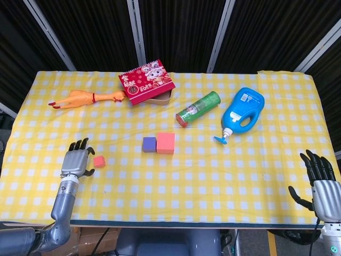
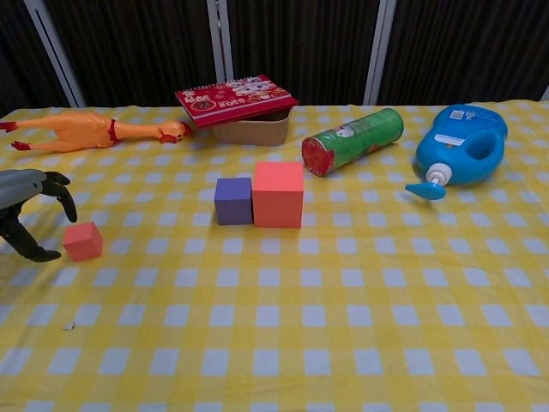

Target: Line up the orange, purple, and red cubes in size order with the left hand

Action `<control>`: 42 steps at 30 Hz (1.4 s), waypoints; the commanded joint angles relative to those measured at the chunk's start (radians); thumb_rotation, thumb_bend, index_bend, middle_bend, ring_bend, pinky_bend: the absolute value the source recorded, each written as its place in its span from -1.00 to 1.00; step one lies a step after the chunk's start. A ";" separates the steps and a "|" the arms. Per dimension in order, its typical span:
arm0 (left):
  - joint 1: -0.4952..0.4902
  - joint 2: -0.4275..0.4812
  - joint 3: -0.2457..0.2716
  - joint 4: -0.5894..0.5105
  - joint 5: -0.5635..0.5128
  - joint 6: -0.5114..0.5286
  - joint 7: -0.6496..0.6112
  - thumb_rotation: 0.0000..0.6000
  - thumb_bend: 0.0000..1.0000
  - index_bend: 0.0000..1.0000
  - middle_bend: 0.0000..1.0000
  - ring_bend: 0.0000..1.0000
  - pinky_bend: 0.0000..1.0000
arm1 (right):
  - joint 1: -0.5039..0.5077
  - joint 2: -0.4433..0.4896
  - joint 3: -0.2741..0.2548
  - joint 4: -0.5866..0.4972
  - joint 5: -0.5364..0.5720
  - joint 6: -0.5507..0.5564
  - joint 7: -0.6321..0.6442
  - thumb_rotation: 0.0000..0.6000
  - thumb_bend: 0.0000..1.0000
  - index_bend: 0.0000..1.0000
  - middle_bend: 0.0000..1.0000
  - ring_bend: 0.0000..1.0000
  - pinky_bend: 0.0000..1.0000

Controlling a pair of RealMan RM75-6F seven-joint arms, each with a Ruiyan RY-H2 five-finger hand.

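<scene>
My left hand [image 1: 76,159] sits low at the near-left part of the table [image 1: 176,197], fingers spread and curved, holding nothing. The orange cube [image 1: 99,161] lies just to its right, between thumb and fingertips in the chest view but, as far as I can tell, not touched. Farther right of my hand, well apart from the orange cube, the purple cube [image 1: 149,144] and the red cube [image 1: 165,143] stand side by side and touching, purple on the side nearer my hand. Those two already read as an ordered pair, middle size then largest. So I judge the task about two-thirds along: what is left is the smallest cube, which must be gripped and set just on the near side of the purple one, in the same row. My right hand [image 1: 322,182] is held still in the air off the right edge of the table, fingers apart and empty, and has no part in this.
</scene>
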 commanded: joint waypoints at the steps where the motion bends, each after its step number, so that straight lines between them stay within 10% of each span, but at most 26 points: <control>1: -0.006 -0.022 -0.016 0.017 -0.018 -0.015 0.011 1.00 -0.44 -0.33 -1.00 -1.00 -0.98 | 0.000 -0.001 0.000 0.002 0.000 0.001 0.000 1.00 -0.27 -1.00 -1.00 -1.00 -0.93; 22: -0.001 -0.021 -0.041 0.017 0.045 -0.035 0.002 1.00 -0.20 -0.16 -1.00 -1.00 -0.98 | -0.001 -0.001 -0.001 0.001 -0.002 0.003 0.004 1.00 -0.26 -1.00 -1.00 -1.00 -0.93; 42: -0.220 -0.110 -0.145 0.279 0.087 -0.335 -0.036 1.00 -0.20 -0.17 -1.00 -1.00 -0.98 | 0.002 0.007 0.001 -0.002 0.010 -0.009 0.026 1.00 -0.27 -1.00 -1.00 -1.00 -0.93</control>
